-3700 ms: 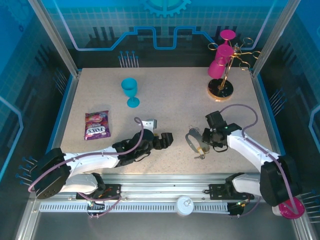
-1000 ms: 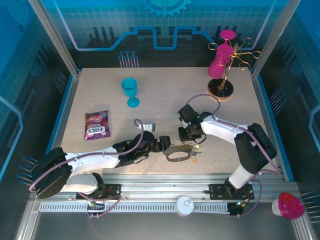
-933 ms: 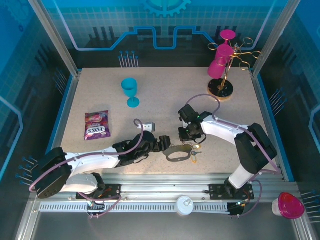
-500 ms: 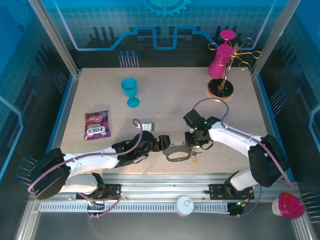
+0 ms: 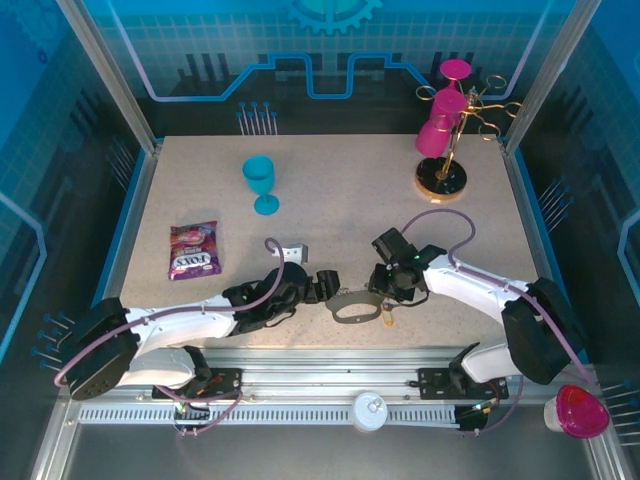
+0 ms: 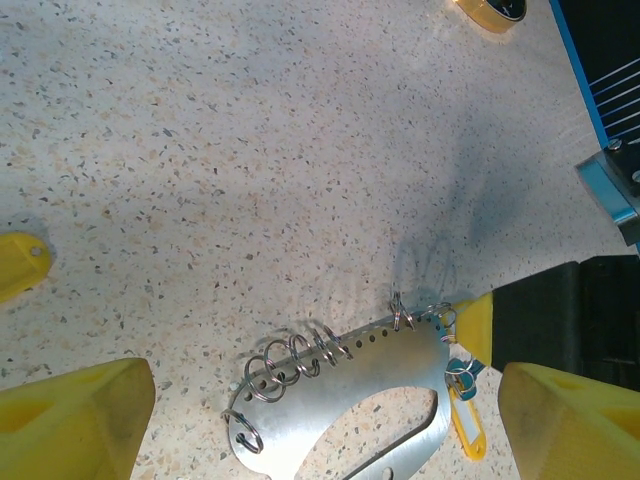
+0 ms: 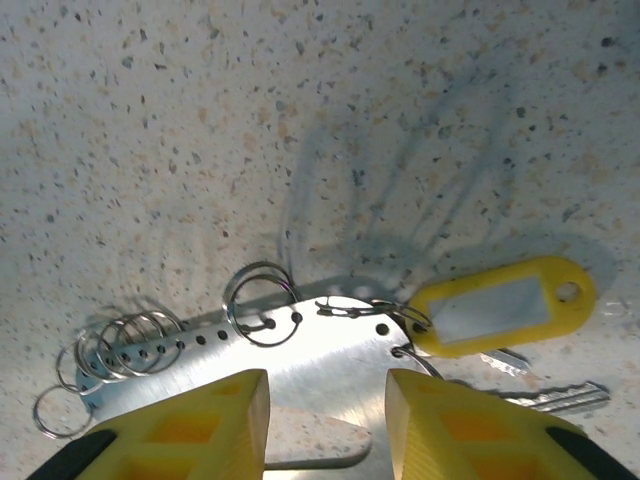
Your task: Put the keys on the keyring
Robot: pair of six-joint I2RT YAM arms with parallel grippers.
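The keyring point(image 5: 352, 308) is a flat silver crescent plate with several split rings point(image 7: 260, 295) through its edge holes, lying on the table. A key point(image 7: 545, 397) with a yellow tag point(image 7: 500, 305) hangs from a ring at its right end; the yellow tag point(image 6: 465, 428) also appears in the left wrist view. Another yellow tag point(image 6: 18, 264) lies apart at the left edge there. My left gripper point(image 5: 325, 287) is wide open at the plate's point(image 6: 370, 380) left end. My right gripper point(image 7: 327, 420) hovers over the plate point(image 7: 330, 370), jaws apart, nothing pinched.
A blue goblet point(image 5: 262, 183) stands at the back left and a purple candy bag point(image 5: 194, 250) lies on the left. A gold stand with pink cups point(image 5: 445, 130) stands at the back right. Off the table at the bottom right sits a pink cup point(image 5: 578, 412).
My right gripper's jaws have spread apart and its arm has shifted left and toward the front. The plate stays beside my open left gripper, which has not moved.
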